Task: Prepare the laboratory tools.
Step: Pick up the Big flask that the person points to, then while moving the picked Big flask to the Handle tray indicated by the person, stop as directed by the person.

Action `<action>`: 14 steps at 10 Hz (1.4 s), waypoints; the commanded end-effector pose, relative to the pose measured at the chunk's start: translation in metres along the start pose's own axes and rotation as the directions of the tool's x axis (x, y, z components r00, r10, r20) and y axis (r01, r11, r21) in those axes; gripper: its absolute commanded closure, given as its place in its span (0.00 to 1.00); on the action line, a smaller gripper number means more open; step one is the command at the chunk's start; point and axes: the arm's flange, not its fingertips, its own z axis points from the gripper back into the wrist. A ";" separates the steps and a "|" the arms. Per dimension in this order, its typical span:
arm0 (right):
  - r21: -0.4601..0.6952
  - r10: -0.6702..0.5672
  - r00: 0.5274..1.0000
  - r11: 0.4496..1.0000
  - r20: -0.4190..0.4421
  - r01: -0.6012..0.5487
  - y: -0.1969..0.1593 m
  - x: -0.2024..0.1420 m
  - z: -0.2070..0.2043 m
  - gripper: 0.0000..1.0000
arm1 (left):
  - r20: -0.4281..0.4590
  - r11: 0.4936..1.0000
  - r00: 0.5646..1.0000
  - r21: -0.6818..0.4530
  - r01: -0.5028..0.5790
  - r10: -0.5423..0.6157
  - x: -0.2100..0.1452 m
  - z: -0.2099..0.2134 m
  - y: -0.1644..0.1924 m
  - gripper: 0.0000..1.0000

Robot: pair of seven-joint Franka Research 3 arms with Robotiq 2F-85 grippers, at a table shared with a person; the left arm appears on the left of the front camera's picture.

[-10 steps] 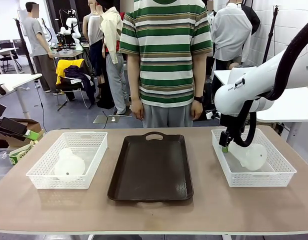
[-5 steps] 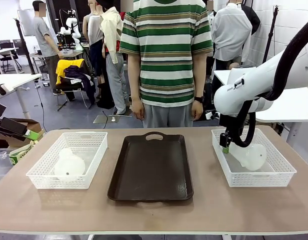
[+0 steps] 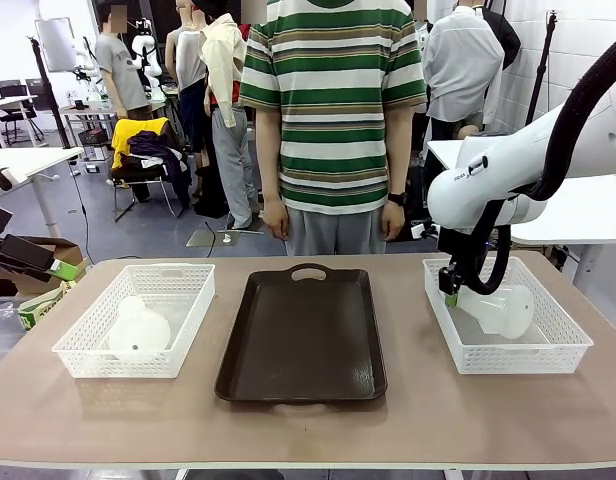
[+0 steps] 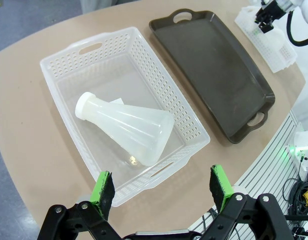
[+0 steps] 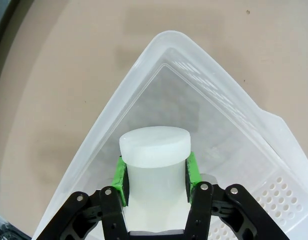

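In the right claw [image 5: 154,164]: flask [image 5: 154,146] neck, apparently gripped.

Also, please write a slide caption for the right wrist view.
Right hand closed on the neck of a frosted conical flask in a mesh basket.

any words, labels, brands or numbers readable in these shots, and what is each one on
No text here can be read outright.
right arm: small dark marking on the white casing, too small to read.
left flask, right flask: no print or scale marks visible.
left basket, right basket, tray: no label visible.
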 end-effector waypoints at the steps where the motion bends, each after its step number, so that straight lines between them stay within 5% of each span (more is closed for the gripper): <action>1: 0.007 -0.033 0.999 0.999 -0.014 0.033 -0.006 0.002 -0.012 1.00 | 0.018 1.000 1.000 -0.020 0.019 -0.019 -0.003 -0.001 0.002 0.00; 14: 0.000 -0.008 1.000 1.000 0.000 0.008 -0.003 -0.002 0.000 1.00 | 0.018 1.000 1.000 -0.020 0.019 -0.019 -0.003 -0.001 0.002 0.00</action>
